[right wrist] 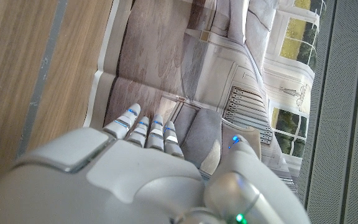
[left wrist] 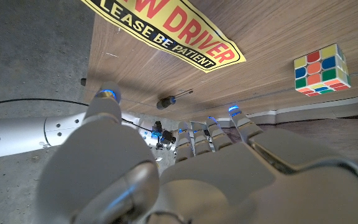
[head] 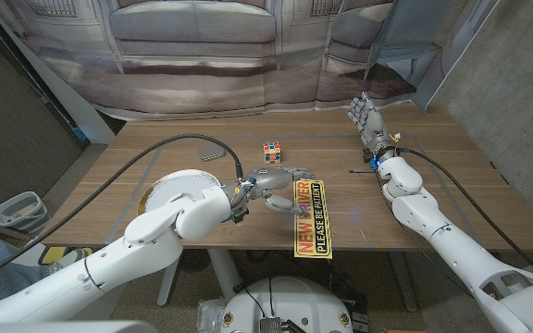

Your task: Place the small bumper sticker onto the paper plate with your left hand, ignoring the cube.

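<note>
The yellow rectangular bumper sticker (head: 310,217) printed in red and black lay flat on the wooden table (head: 415,148) near its front edge, its long side running roughly from twelve to six o'clock, with its lower end overhanging that edge. The left hand (head: 278,178) hovered at about ten o'clock from the sticker, fingers spread and extended toward its upper end, holding nothing; whether the fingertips touched the sticker could not be told. In the left wrist view the same hand (left wrist: 166,168) showed fingers apart with the sticker (left wrist: 166,28) beyond them. The white paper plate (head: 160,192) sat at nine o'clock of the sticker, largely hidden under the left forearm. The multicoloured puzzle cube (head: 272,151) stood at eleven o'clock of the sticker, apart from it.

The right hand (head: 365,117) stood at the far side of the table, fingers straight and empty.

The sticker looked thin, light and floppy, lying flush and hard to pinch; the overhanging end seemed the easiest place to take hold, and it would likely droop when lifted
</note>
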You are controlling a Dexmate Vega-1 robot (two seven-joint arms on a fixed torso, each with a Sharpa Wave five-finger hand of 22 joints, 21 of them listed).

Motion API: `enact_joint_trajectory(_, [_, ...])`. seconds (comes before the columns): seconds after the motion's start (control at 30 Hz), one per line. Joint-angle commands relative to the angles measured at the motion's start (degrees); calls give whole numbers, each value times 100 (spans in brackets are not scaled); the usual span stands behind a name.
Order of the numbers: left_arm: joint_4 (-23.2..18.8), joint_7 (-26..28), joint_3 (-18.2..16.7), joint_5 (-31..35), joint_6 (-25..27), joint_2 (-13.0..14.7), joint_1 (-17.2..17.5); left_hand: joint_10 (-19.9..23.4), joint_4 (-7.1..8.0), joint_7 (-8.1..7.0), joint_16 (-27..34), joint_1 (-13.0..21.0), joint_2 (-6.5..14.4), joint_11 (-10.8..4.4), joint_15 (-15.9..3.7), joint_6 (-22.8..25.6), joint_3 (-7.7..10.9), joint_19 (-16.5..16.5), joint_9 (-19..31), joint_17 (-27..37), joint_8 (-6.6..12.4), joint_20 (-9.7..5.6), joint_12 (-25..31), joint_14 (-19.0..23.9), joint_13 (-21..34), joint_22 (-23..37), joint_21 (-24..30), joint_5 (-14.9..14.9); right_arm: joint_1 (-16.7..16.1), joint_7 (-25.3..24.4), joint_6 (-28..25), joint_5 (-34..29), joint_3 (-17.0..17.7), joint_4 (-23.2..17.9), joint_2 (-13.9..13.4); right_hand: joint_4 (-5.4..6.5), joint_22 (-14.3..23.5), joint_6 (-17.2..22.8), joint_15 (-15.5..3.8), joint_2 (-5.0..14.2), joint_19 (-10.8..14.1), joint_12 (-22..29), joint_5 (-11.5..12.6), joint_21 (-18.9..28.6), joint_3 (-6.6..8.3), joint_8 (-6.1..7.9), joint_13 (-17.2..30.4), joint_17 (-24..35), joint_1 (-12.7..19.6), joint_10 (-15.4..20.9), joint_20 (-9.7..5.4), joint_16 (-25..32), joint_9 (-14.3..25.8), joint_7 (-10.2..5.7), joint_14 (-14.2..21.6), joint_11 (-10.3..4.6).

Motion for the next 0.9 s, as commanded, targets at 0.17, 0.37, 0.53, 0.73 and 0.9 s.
enact_joint_trajectory(0.17, [96,-247,173,140,119,-104,-142,46,3,36,15,85,9,-36,-33,101,-40,-1,14,16,18,-19,37,58,31,25,-17,19,112,56,36,-1,-33,146,73,-15,32,23,30,23,31,-6,-11,-24,-3,-6,19,12,35,58,-98,-38,7,-36,41,-18])
enact_joint_trajectory(0.37, [93,-299,209,260,218,-115,-161,52,4,23,17,110,22,-42,-46,117,-48,0,14,17,19,-16,37,70,31,26,-20,21,146,49,21,-5,-52,179,108,-17,32,23,34,24,32,-4,-12,-30,-8,-6,19,12,34,64,-97,-35,7,-41,49,-13])
enact_joint_trajectory(0.53, [137,-423,301,378,275,-166,-252,69,5,15,17,137,37,-50,-53,133,-51,-2,15,17,20,-18,41,78,31,27,-22,23,157,58,46,-42,-67,203,103,-19,33,25,33,27,33,-5,-13,-35,-11,-5,19,12,34,64,-95,-35,7,-39,50,-16])
enact_joint_trajectory(0.73, [249,-489,359,319,209,-242,-342,79,6,11,18,168,52,-44,-62,155,-56,-2,15,18,23,-28,42,89,31,27,-25,25,133,17,16,-39,-52,157,86,-21,33,12,32,30,36,-8,-14,-41,-14,-10,19,13,34,57,-94,-39,7,-45,44,-13])
enact_joint_trajectory(0.9, [280,-620,482,514,353,-330,-424,85,7,13,17,188,63,-47,-68,160,-58,3,15,18,20,-39,42,93,31,28,-24,27,115,4,5,-16,-35,153,82,-23,33,17,30,32,38,-8,-15,-46,-17,-8,19,13,35,58,-95,-36,8,-46,52,-15])
